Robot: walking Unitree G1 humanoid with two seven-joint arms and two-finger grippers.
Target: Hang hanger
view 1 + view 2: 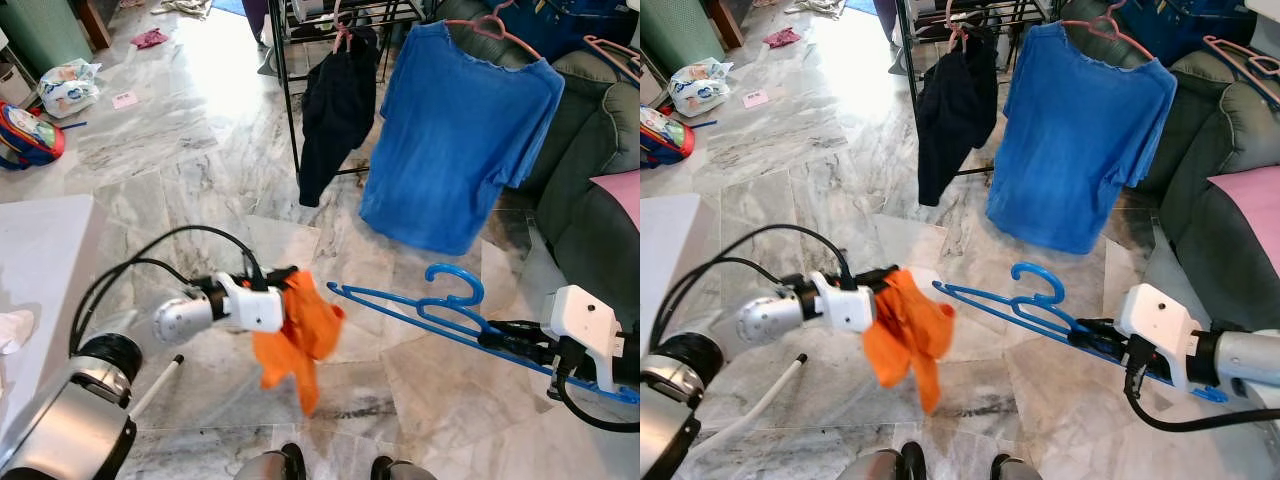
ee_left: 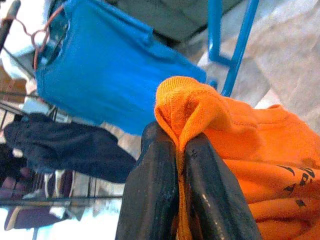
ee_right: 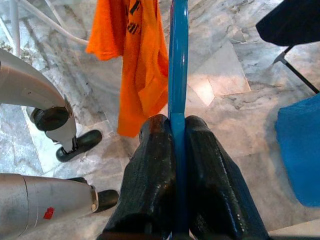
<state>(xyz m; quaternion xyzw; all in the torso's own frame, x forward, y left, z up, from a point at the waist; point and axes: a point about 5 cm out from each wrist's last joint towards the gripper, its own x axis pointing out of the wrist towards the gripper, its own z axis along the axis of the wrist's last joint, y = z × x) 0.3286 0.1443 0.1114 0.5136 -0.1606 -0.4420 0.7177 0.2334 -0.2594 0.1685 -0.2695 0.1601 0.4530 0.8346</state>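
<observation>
Right claw (image 3: 178, 131) lower right, clamped on blue hanger (image 1: 420, 305); left claw (image 2: 179, 150) at centre pinches orange shirt (image 1: 297, 338), just beside hanger tip.

Head cameras look down at marble floor (image 1: 150, 150); wrist cameras sit close behind each claw.

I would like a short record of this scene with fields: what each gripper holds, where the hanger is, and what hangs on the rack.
left gripper: shut on the orange shirt, which hangs limp over the floor
right gripper: shut on the blue hanger, held out toward the orange shirt
hanger and shirt: near each other; the shirt is not on the hanger yet
rack: a dark garment on a pink hanger
blue shirt: on a pink hanger, hanging in front of the sofa
floor: marble tiles
</observation>
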